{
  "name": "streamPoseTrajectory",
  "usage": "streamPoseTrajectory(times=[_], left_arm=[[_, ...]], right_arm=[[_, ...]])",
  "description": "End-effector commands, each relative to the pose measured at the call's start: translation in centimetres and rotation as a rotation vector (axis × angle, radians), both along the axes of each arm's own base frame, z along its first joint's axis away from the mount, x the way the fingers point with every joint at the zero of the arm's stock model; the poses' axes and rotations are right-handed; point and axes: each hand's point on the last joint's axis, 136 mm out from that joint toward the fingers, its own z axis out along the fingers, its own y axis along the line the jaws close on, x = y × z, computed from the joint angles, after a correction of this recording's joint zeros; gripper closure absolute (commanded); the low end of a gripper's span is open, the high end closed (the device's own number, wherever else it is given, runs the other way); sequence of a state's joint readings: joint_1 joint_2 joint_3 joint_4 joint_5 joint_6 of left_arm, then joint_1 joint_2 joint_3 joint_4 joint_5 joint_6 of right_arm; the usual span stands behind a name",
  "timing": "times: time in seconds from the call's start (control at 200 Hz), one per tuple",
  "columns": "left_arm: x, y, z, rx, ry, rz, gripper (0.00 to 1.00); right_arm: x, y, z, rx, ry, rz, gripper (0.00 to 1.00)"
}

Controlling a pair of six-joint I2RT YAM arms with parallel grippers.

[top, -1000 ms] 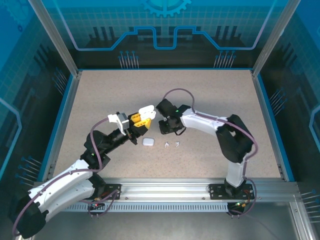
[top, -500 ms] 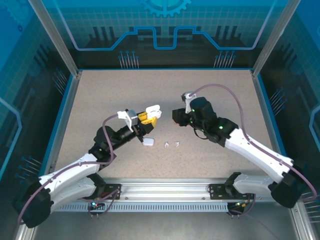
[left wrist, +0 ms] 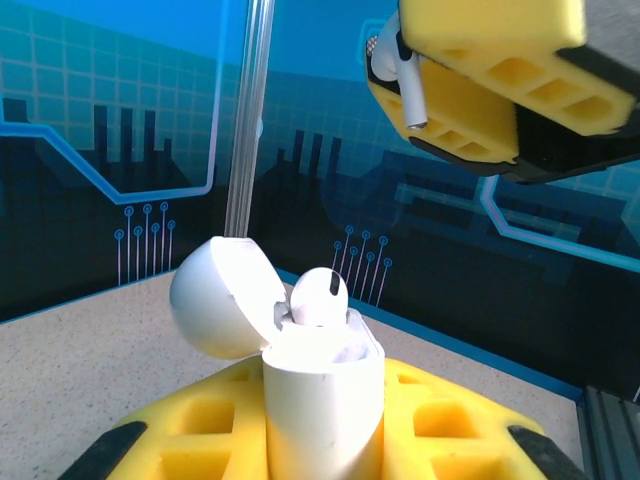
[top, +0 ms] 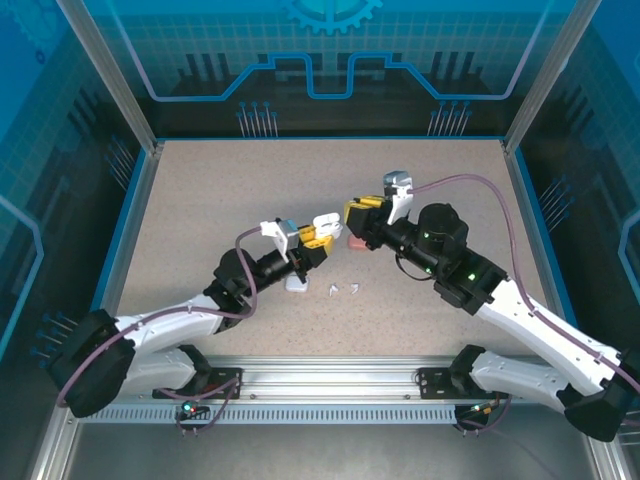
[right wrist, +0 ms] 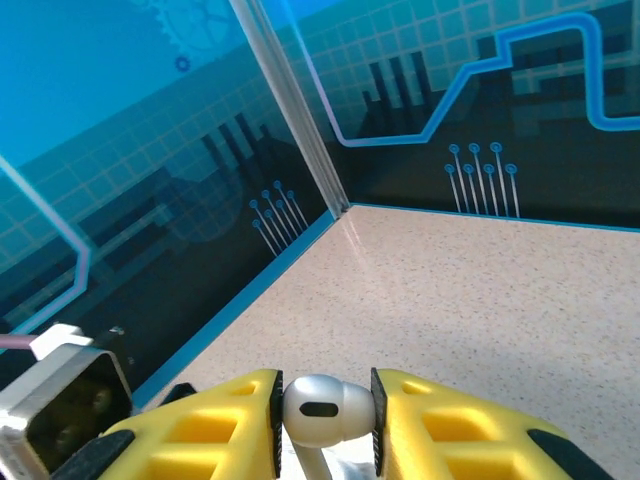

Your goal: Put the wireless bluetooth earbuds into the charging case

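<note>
Speckled tabletop [top: 200,200], blue-panelled cell: the grippers met near its centre.
Over the last second the left gripper [top: 318,232] carried the open white charging case [left wrist: 322,390] rightward, clamped on it, one earbud [left wrist: 319,297] already seated. The right arm unfolded; the right gripper [top: 358,215], pinching a white earbud [right wrist: 322,410] stem-down, ended just above and beside the case. Judged: second insertion is next. Two loose earbuds [top: 332,291] and a closed case [top: 297,284] lay nearer the near edge.

Left arm [top: 170,325], right arm [top: 530,320] — white shells, black joints, green lights, looping purple cables [top: 455,178]. Left gripper [left wrist: 322,430], right gripper [right wrist: 325,415] — yellow fingers [right wrist: 460,430] with cut-out pockets, black edges.
</note>
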State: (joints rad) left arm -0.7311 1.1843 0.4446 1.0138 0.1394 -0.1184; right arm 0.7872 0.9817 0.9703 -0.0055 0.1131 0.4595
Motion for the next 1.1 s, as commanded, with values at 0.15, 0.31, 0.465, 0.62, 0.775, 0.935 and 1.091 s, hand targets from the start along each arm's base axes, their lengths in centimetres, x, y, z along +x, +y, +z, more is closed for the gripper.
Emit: streamPoseTrajectory(times=[0.15, 0.31, 0.465, 0.62, 0.775, 0.935, 1.091], left_arm=[[0.3, -0.8, 3.7, -0.083, -0.137, 0.060, 0.98], [0.4, -1.2, 3.9, -0.085, -0.144, 0.069, 0.98], [0.4, -1.2, 3.8, -0.082, -0.147, 0.085, 0.98], [0.4, -1.2, 4.0, -0.088, -0.148, 0.096, 0.97], [0.4, -1.2, 4.2, -0.089, -0.151, 0.096, 0.97], [0.4, -1.3, 4.2, -0.090, -0.151, 0.098, 0.97], [0.4, -1.3, 4.2, -0.091, -0.150, 0.100, 0.97]], right_arm=[[-0.6, 2.3, 0.8, -0.041, -0.089, 0.016, 0.71], [-0.5, 3.1, 0.1, -0.086, -0.094, 0.008, 0.71], [-0.4, 3.2, -0.5, -0.111, -0.093, -0.006, 0.71], [-0.4, 3.6, -1.2, -0.127, -0.078, 0.001, 0.71], [-0.4, 3.7, -1.5, -0.125, -0.072, 0.005, 0.71], [-0.5, 3.9, -1.7, -0.125, -0.062, 0.013, 0.71], [-0.6, 4.3, -1.9, -0.116, -0.053, 0.029, 0.71]])
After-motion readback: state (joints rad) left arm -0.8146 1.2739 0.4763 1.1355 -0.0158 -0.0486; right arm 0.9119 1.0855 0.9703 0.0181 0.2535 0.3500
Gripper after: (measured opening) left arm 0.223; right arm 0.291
